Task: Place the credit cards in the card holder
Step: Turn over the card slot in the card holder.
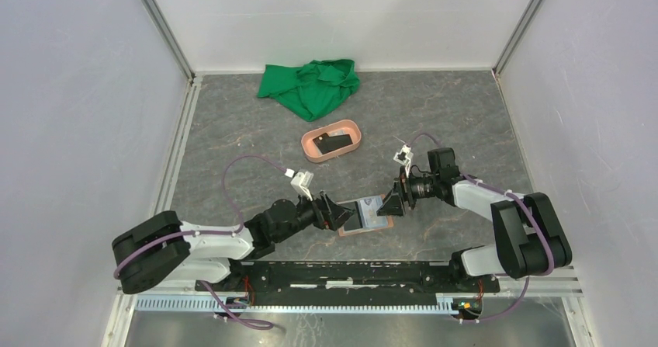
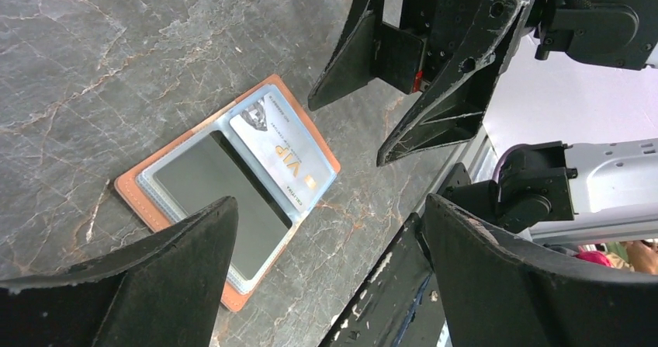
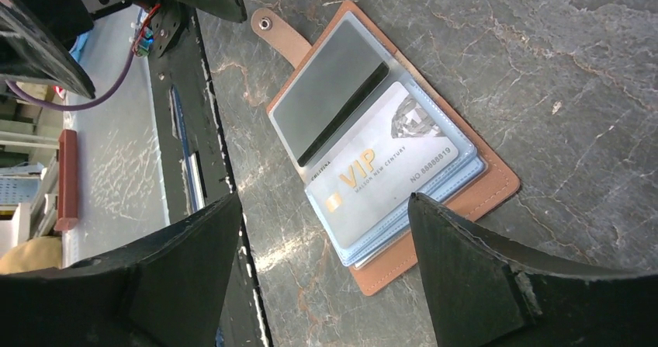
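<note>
The card holder (image 1: pixel 382 224) lies open flat on the table near the front edge, between my two grippers. In the right wrist view its tan cover (image 3: pixel 483 196) shows, with the closing tab (image 3: pixel 281 33) spread out. A dark credit card (image 3: pixel 330 91) sits in one clear pocket and a light VIP card (image 3: pixel 388 164) in the other. Another black card (image 1: pixel 335 143) lies in the pink tray. My left gripper (image 1: pixel 335 213) (image 2: pixel 330 203) hovers open at the holder's left end, holding nothing. My right gripper (image 1: pixel 390 205) (image 3: pixel 324 199) hovers open at its right end, also holding nothing.
A salmon-pink oval tray (image 1: pixel 310 151) stands at mid-table behind the holder. A crumpled green cloth (image 1: pixel 310 85) lies at the back. The black base rail (image 1: pixel 349 271) runs along the front edge, close to the holder. White walls enclose three sides.
</note>
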You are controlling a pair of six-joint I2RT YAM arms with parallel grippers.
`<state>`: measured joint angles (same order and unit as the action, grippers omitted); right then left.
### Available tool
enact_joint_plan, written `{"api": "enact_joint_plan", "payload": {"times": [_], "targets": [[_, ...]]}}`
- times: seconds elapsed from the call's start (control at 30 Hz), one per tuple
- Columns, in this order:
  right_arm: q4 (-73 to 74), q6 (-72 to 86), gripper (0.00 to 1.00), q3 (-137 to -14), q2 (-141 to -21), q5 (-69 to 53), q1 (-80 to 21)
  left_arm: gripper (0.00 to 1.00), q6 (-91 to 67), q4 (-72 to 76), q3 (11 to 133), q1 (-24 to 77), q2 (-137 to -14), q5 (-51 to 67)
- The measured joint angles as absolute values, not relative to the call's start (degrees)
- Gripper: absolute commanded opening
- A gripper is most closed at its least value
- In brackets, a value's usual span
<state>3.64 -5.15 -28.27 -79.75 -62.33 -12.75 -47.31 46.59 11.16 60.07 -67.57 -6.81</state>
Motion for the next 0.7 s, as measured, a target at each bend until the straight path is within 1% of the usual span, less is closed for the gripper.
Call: {"api": "enact_joint_plan", "payload": {"times": [0.23, 0.47, 0.7], "targets": [[2.7, -2.0, 0.77, -28.3, -81.9, -62.0, -12.8, 0.89, -48.4, 50.4, 12.6, 60.1, -72.1, -5.4], [2.6, -0.8, 0.74, -28.3, -83.4, -62.0, -12.8, 0.85, -50.1, 52.8, 12.6, 60.1, -74.3, -5.4], [2.6, -0.3, 0.72, -28.3, -85.2, -61.9, -12.8, 0.82, -51.0, 53.7, 12.6, 60.1, -76.2, -5.4]]}}
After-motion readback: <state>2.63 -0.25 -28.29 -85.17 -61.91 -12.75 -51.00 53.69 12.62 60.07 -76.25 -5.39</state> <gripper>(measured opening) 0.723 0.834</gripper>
